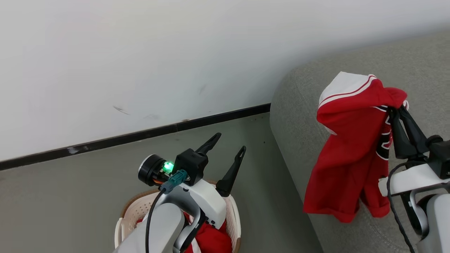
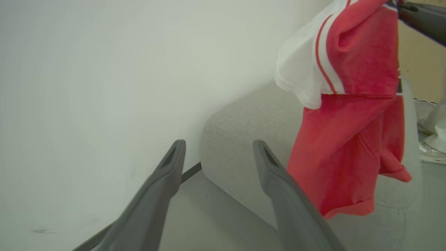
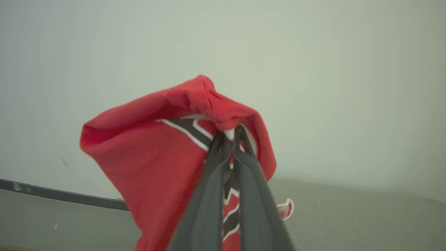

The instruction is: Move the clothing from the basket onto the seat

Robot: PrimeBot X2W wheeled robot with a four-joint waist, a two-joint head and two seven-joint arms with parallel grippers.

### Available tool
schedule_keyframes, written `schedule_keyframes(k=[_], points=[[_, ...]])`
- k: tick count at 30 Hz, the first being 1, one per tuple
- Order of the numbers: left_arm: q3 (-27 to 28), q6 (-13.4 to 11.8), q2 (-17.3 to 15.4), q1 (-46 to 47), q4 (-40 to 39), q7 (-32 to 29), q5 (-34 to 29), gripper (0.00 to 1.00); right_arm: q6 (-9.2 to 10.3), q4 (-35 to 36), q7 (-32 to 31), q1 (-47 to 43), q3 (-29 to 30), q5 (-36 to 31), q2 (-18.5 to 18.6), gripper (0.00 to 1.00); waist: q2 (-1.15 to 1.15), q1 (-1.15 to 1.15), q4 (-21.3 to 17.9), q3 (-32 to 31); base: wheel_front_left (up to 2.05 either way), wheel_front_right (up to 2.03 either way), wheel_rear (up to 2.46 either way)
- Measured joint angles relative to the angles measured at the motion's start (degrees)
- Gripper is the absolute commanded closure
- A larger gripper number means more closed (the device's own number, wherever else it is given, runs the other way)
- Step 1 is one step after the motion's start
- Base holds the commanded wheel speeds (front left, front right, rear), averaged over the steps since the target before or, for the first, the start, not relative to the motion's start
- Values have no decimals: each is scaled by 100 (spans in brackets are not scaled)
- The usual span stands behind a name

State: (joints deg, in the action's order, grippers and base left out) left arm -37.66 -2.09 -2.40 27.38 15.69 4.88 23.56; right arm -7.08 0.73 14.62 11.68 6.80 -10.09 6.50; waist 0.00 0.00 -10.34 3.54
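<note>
A red garment with a white panel, one piece of the clothing (image 1: 351,140), hangs over the grey seat (image 1: 302,119), pinched at its top by my right gripper (image 1: 395,109), which is shut on it. Its lower hem hangs free over the seat. The right wrist view has the fingers closed on the red cloth (image 3: 156,164). My left gripper (image 1: 230,142) stands open above the cream basket (image 1: 128,214), with nothing between its fingers. More red clothing (image 1: 212,239) lies in the basket, partly hidden by my left arm. In the left wrist view the hanging garment (image 2: 348,139) shows over the seat (image 2: 244,125).
A white wall (image 1: 140,63) with a black skirting strip (image 1: 147,133) runs behind the grey floor (image 1: 270,189) between basket and seat. In the left wrist view, pale shoes (image 2: 433,150) sit on the floor at the far right.
</note>
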Motion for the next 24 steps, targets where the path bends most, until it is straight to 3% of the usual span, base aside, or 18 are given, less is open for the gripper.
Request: schedule_keyframes(k=[13, 18, 24], points=[[-94, -1, 3, -213, -30, 75, 112, 0, 0, 102, 0, -206, 233, 73, 25, 100, 0, 0, -413, -133, 0, 0, 0], [-116, -38, 2, -224, -147, 76, 112, 0, 0, -73, 0, -99, 100, 159, 311, 100, 0, 0, -548, -128, 0, 0, 0], [-155, -129, 3, -224, -285, 74, 104, 0, 0, -363, 0, 632, 130, 358, 758, 100, 0, 0, -640, -47, 0, 0, 0]])
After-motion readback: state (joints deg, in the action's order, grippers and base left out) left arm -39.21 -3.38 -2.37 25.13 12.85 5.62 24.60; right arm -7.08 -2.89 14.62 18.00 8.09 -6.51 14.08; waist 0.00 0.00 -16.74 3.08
